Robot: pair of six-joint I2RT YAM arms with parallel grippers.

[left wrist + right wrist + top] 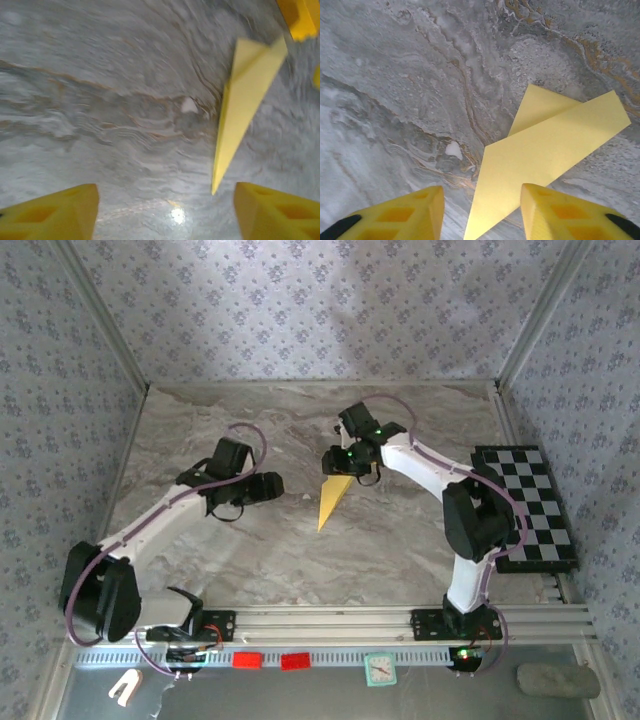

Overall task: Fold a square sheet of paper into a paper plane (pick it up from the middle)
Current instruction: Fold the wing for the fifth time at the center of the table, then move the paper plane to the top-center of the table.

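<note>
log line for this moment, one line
paper plane: folded, on table | left gripper: open, empty | right gripper: open, over it

Both arms reach forward and inward, left tool (pixel 166 192) and right tool (pixel 481 192) pointing down, jaws apart.

**Your worktop: grey marbled surface, one yellow plane, one checkered board**

Your worktop (pixel 300 560) is a grey stone pattern with tan veins running through it. The paper plane (pixel 333 499) lies flat on it near the middle, a little to the right. Its sharp tip points toward your near edge and its wide tail toward the far wall. From the right wrist view you can see a second folded layer showing from under the top flap at the tail. A small pale fleck (pixel 454 149) in the surface sits just beside the plane. The black-and-white checkered board (pixel 530 510) lies flat along the right edge, well apart from the plane.
</note>
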